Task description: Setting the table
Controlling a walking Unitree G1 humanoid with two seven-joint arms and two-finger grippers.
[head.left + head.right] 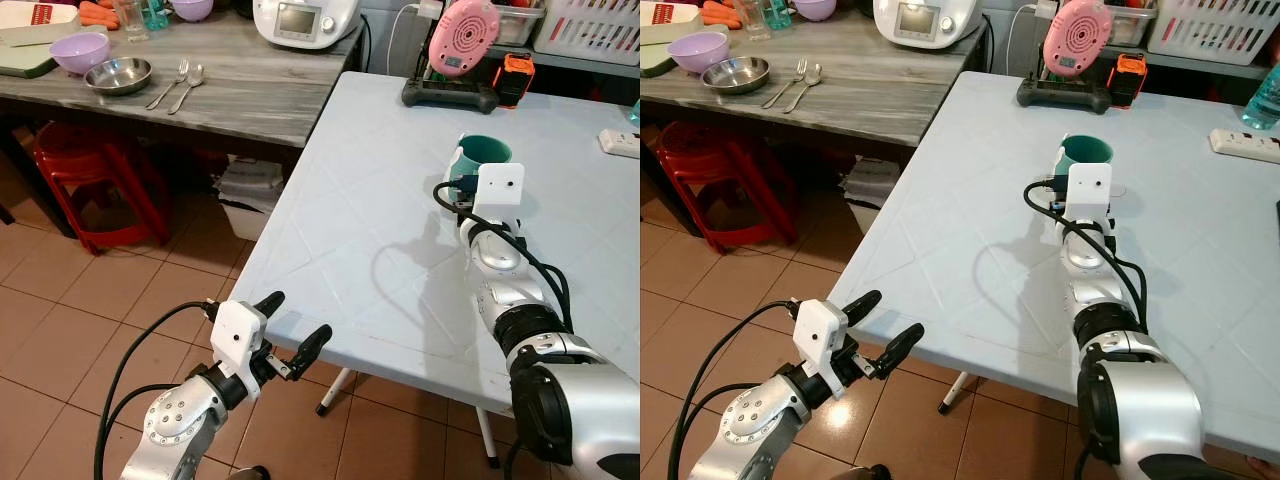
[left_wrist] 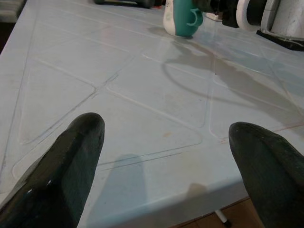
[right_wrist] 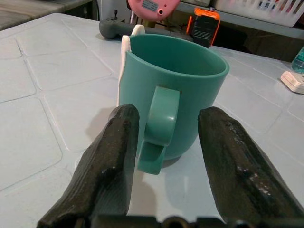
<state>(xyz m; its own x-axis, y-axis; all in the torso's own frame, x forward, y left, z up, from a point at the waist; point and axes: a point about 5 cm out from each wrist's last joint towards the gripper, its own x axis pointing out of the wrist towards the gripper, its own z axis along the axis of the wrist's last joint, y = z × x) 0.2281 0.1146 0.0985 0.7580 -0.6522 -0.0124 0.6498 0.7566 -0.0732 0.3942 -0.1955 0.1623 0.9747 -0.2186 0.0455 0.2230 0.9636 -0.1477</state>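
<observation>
A teal mug point(image 1: 487, 152) stands upright on the pale blue table point(image 1: 350, 230), toward its far middle. My right gripper point(image 3: 168, 114) reaches it from the near side and is open. Its black fingers point(image 3: 114, 152) sit on either side of the mug's handle point(image 3: 161, 118), with a small gap on each side. A white strip runs up the mug's side. My left gripper point(image 1: 297, 316) hovers open at the table's near left corner, holding nothing. In the left wrist view the mug point(image 2: 183, 19) appears far across the table.
A pink fan point(image 1: 462, 38) on a black base and an orange device point(image 1: 514, 75) stand behind the mug. A power strip point(image 1: 1245, 144) lies at the far right. The grey side table point(image 1: 230, 90) holds a purple bowl point(image 1: 80, 50), steel bowl point(image 1: 118, 75), fork and spoon point(image 1: 180, 85). A red stool point(image 1: 85, 180) stands beneath it.
</observation>
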